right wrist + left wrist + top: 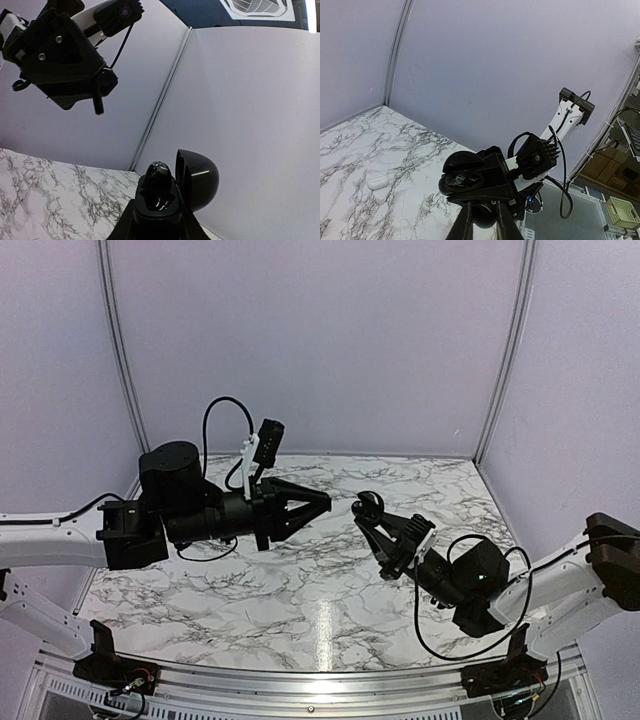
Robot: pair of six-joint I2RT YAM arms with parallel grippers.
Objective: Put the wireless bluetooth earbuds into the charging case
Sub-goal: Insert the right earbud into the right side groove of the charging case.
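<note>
One black earbud [159,169] shows, seated in the open charging case [160,197]. Only its rounded top clears the well and the rest is hidden; its long axis is roughly upright. The lid [197,180] is swung back, to the right in the right wrist view.

The case base is clamped in the right gripper [160,210], held above the table [300,610] near centre.

The left gripper [322,502] is just beside the case, tips pointing at it. Its fingers are close together with a dark blur between them, and I cannot tell if anything is pinched.

A white case [377,181] lies on the marble, well apart.
</note>
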